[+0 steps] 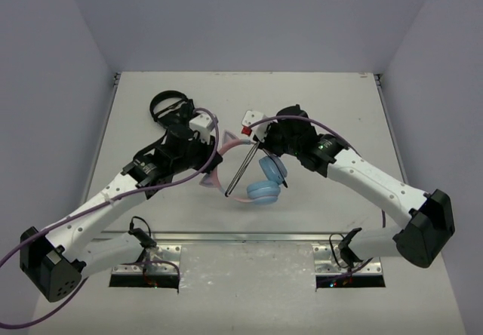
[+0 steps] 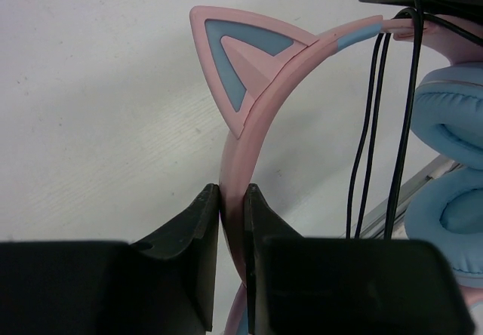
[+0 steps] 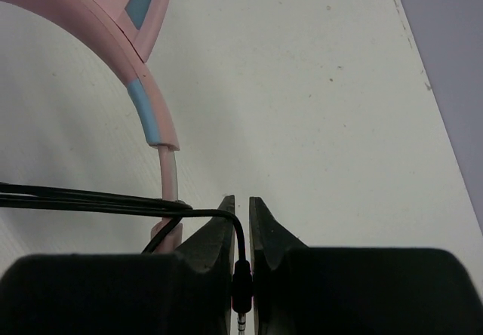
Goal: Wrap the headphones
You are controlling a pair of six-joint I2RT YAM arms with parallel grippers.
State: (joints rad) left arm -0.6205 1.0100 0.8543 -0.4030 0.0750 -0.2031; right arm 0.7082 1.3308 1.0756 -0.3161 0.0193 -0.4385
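Item — the headphones (image 1: 253, 170): near the middle of the table (image 1: 339, 101), between my two arms, blue ear cups (image 1: 266, 182) toward the near edge. I cannot tell whether the cups touch the surface.

Hold, my left claw (image 2: 232, 195): closed to the thickness of the pink headband (image 2: 235, 142) and pinching it below the cat ear (image 2: 240, 56). From my fingers the band's arc rises and curves over toward the other arm.

Hold, my right claw (image 3: 241, 203): almost closed, the plug (image 3: 241, 286) nipped between the fingers. The cable (image 3: 98, 198) leads off sideways to the band's end, just beside this claw.

Lie of the cable: black strands cross the band near the cups, roughly square to its long axis.

Judgement — the next turn depends on carrying the plug around the band. The right claw is the nearer for that, and the left serves as anchor.

Room: bare table beyond and to the right. The black headphones (image 1: 167, 106) lie just beyond my left wrist, close by it. The side walls close in at the table's edges.
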